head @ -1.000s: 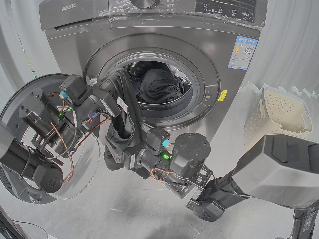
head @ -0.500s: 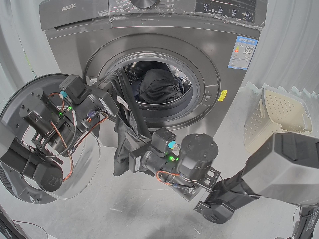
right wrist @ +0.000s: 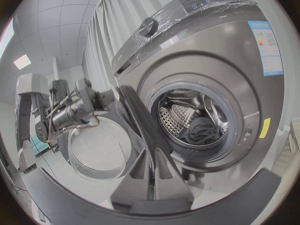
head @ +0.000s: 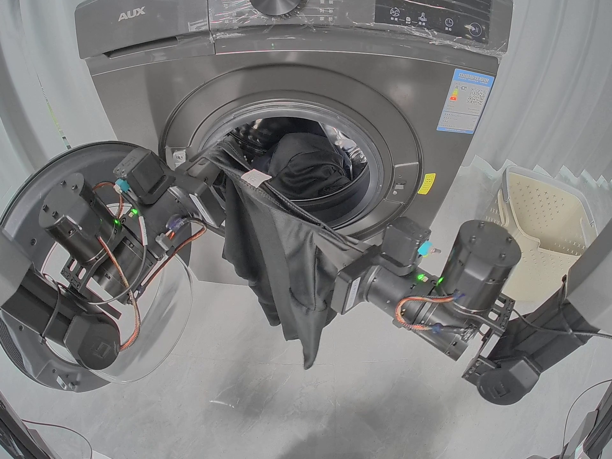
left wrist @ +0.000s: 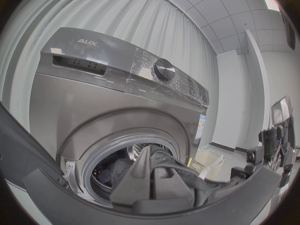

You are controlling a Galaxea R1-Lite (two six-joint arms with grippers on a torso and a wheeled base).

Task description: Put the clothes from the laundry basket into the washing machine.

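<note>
- the washing machine [head: 153, 84] stands with its round door [head: 29, 180] swung open to the robot's left; a heap of dark clothes [head: 306, 167] lies inside the drum.
- the left arm comes in from the lower left, in front of the open door, with its wrist pointing up and to the right. the left gripper [left wrist: 151, 169] is at the left rim of the drum opening, its jaws clamped on the waistband of a dark garment [head: 280, 262].
- the right arm comes in from the lower right, with its forearm stretched toward the left and a little upward. the right gripper [right wrist: 151, 160] is in front of the machine, just under the lower right part of the opening, its jaws pressed together on the same waistband.
- the waistband runs tight between the two grippers, sloping down from left to right, with a white label [head: 255, 177] near the left end.
- the rest of the garment hangs down from the band in front of the machine's lower panel, and its free end is above the grey floor [head: 223, 377], not touching it.
- the cream laundry basket [head: 548, 218] stands tilted on the floor to the right of the machine, well apart from both grippers.
</note>
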